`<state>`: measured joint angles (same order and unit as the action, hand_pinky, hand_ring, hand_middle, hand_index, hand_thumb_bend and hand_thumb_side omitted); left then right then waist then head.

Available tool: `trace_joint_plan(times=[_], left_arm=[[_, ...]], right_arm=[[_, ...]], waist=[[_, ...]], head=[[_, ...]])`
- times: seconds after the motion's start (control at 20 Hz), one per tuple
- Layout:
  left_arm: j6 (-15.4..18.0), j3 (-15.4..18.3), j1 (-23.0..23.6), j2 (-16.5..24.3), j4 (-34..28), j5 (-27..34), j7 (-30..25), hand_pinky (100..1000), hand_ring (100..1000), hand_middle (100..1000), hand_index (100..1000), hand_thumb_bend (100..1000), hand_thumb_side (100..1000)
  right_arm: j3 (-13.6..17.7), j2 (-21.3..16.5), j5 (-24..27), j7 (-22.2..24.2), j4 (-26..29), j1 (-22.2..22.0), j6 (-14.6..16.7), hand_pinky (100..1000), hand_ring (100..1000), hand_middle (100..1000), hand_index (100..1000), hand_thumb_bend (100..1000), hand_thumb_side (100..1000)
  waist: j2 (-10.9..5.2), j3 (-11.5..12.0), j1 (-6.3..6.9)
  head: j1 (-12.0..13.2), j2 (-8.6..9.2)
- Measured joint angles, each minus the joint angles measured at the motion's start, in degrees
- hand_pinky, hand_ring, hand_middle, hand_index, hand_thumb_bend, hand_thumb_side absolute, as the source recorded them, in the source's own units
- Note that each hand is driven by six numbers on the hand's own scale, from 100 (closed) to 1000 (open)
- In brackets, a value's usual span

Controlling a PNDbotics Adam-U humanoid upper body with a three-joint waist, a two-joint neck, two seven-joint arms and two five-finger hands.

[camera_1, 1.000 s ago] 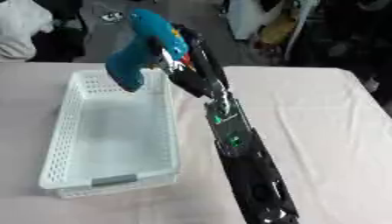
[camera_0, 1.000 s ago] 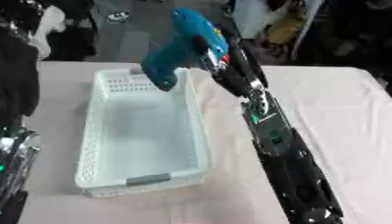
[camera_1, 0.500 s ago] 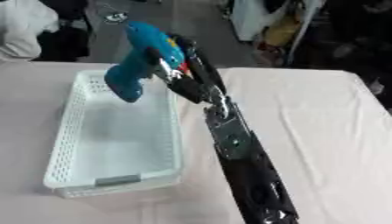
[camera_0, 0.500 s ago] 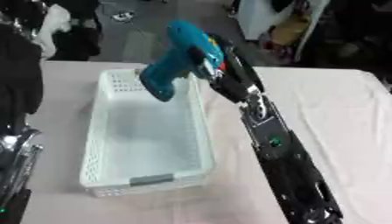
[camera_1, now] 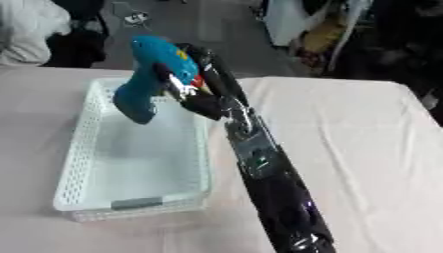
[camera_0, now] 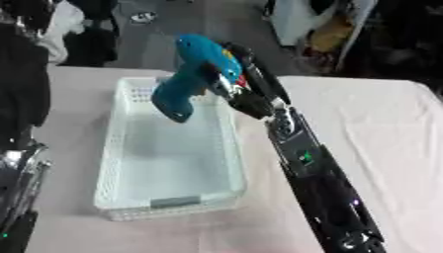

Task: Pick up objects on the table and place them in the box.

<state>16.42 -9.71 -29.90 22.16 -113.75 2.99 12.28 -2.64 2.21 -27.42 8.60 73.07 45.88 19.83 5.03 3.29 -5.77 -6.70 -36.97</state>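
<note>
A teal power drill (camera_0: pixel 192 74) hangs in the air over the far part of the white mesh box (camera_0: pixel 121 197). My right hand (camera_0: pixel 246 91) is shut on the drill's body, its arm running up from the lower right. The drill's handle points down and left toward the inside of the box. The box holds nothing that I can see. Part of my left arm (camera_0: pixel 17 188) shows at the lower left edge; its hand is in view above it.
The table wears a pale pink cloth (camera_1: pixel 363 148), with open cloth to the right of the box. Beyond the far table edge lie dark floor, bags and clothing (camera_0: pixel 34 29).
My right hand has carried the drill slightly leftward and lower, still over the box's far inside. The view itself has shifted a little.
</note>
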Motion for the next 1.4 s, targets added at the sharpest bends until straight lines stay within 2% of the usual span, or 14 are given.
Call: trace_joint_plan(times=[0.1, 0.15, 0.2, 0.25, 0.3, 0.35, 0.4, 0.5, 0.55, 0.6, 0.65, 0.8, 1.1, 1.4], left_arm=[[0.0, 0.0, 0.0, 0.0, 0.0, 0.1, 0.0, 825, 821, 892, 920, 309, 952], [0.0, 0.0, 0.0, 0.0, 0.0, 0.1, 0.0, 825, 821, 892, 920, 309, 952], [0.1, 0.0, 0.0, 0.0, 0.0, 0.1, 0.1, 825, 821, 892, 920, 309, 952], [0.1, 0.0, 0.0, 0.0, 0.0, 0.1, 0.1, 825, 821, 892, 920, 309, 952], [0.1, 0.0, 0.0, 0.0, 0.0, 0.1, 0.1, 825, 821, 892, 920, 309, 952], [0.1, 0.0, 0.0, 0.0, 0.0, 0.1, 0.1, 825, 821, 892, 920, 309, 952], [0.1, 0.0, 0.0, 0.0, 0.0, 0.1, 0.1, 825, 821, 892, 920, 309, 952], [0.1, 0.0, 0.0, 0.0, 0.0, 0.1, 0.1, 825, 821, 892, 920, 309, 952], [0.1, 0.0, 0.0, 0.0, 0.0, 0.1, 0.1, 825, 821, 892, 920, 309, 952], [0.1, 0.0, 0.0, 0.0, 0.0, 0.1, 0.1, 825, 821, 892, 920, 309, 952], [0.2, 0.0, 0.0, 0.0, 0.0, 0.1, 0.2, 825, 821, 892, 920, 309, 952], [0.2, 0.0, 0.0, 0.0, 0.0, 0.1, 0.2, 825, 822, 892, 920, 309, 952], [0.2, 0.0, 0.0, 0.0, 0.0, 0.1, 0.2, 825, 821, 892, 919, 309, 953], [0.2, 0.0, 0.0, 0.0, 0.0, 0.1, 0.2, 824, 821, 892, 920, 308, 953]], right_arm=[[0.0, 0.0, -0.6, 0.0, -0.2, 0.0, 0.4, 100, 100, 100, 304, 100, 831], [0.0, 0.0, -1.0, -0.1, -0.3, 0.1, 0.7, 100, 100, 100, 345, 100, 936], [0.0, 0.0, -1.5, -0.4, -0.3, 0.1, 1.1, 100, 100, 100, 335, 100, 925], [0.1, 0.0, -2.3, -0.7, -0.3, 0.3, 1.6, 100, 100, 126, 498, 100, 1000], [0.1, 0.0, -3.4, -1.0, -0.3, 0.4, 2.3, 100, 100, 100, 474, 100, 1000], [0.2, 0.0, -4.6, -1.1, -0.4, 0.5, 3.0, 100, 316, 385, 687, 100, 1000], [0.4, 0.0, -5.9, -1.1, -0.6, 0.5, 3.8, 100, 398, 456, 744, 100, 1000], [0.9, -0.1, -8.4, -0.9, -1.5, 0.6, 5.1, 214, 471, 518, 793, 100, 1000], [1.2, -0.1, -9.4, -0.8, -2.0, 0.7, 5.7, 333, 532, 584, 832, 100, 1000], [1.5, -0.1, -10.3, -0.8, -2.5, 0.7, 6.2, 321, 525, 576, 827, 100, 1000], [1.7, -0.1, -11.1, -0.8, -3.1, 0.8, 6.6, 435, 591, 640, 864, 100, 1000], [2.3, -0.1, -13.1, -0.9, -4.5, 0.8, 7.4, 499, 626, 684, 884, 100, 1000], [2.9, -0.1, -14.6, -2.0, -5.4, 0.8, 8.7, 521, 629, 682, 879, 100, 1000], [2.9, -2.6, -12.3, -4.6, -3.2, 0.8, 9.1, 512, 621, 660, 862, 100, 1000]], waist=[[0.01, 0.0, 0.00], [0.01, 0.0, -0.01], [0.02, 0.0, -0.01], [0.02, 0.0, -0.01], [0.03, 0.0, -0.01], [0.03, 0.0, -0.01], [0.03, 0.0, -0.02], [0.03, 0.0, -0.02], [0.03, 0.0, -0.02], [0.03, 0.0, -0.02], [0.03, 0.0, -0.02], [0.03, 0.0, -0.02], [0.03, 0.0, -0.02], [0.03, -0.5, -0.02]], head=[[0.2, 0.01], [0.2, 0.07], [0.2, 0.19], [0.2, 0.26], [0.2, 0.34], [0.2, 0.38], [0.3, 0.40], [0.3, 0.41], [0.4, 0.42], [0.5, 0.42], [0.7, 0.42], [0.7, 0.43], [0.7, 0.49], [1.2, 0.90]])
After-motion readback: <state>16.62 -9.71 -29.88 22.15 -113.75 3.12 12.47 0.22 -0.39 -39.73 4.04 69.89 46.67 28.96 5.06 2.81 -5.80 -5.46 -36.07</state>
